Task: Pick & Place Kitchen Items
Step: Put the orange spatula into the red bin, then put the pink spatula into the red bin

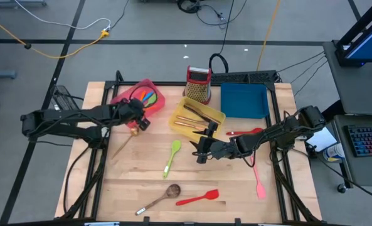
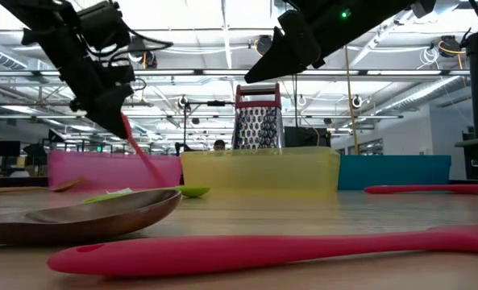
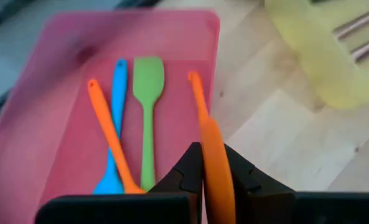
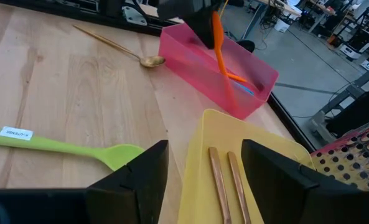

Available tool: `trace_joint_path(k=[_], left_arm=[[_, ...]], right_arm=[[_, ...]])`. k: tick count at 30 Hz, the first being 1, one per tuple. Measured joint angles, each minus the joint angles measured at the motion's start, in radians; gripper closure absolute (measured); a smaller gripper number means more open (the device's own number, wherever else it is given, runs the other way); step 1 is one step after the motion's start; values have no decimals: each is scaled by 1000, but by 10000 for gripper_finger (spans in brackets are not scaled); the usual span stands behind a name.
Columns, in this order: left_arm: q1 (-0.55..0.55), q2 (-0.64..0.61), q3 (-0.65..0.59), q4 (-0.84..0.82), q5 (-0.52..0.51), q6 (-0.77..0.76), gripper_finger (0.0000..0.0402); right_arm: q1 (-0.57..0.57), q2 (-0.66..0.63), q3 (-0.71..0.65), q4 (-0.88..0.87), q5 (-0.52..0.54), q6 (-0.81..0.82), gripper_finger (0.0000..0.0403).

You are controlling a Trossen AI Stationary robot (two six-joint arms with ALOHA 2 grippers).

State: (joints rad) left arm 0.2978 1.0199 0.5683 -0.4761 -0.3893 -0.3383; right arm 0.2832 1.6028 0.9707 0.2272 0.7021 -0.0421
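Left gripper (image 1: 137, 118) has fingers clamped shut (arm extended inward); right gripper (image 1: 202, 148) is half open.

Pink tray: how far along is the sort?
Done: pink tray holds orange, blue and green utensils; yellow tray holds copper cutlery. In hand: left gripper is shut on an orange spatula over the pink tray. Left: green spoon, brown spoon, red spatula, pink spatula on the table. Right gripper is open, empty.
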Motion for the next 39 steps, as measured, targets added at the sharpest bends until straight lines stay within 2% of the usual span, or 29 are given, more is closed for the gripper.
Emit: trace_joint_path(k=[6,17,29,36,39], left_arm=[[26,70,0,-73,53,31,369],[70,130,0,-83,45,83,278],[83,130,-1,-81,45,82,269],[82,130,-1,-70,3,82,268],[82,130,-1,-60,-11,86,268]], right_arm=[[0,0,0,0,0,0,206],[0,0,-17,1,0,3,206],[22,-9,-46,-24,0,113,206],[85,-13,-46,-192,-4,324,206],[110,-13,-46,-312,-66,492,206]])
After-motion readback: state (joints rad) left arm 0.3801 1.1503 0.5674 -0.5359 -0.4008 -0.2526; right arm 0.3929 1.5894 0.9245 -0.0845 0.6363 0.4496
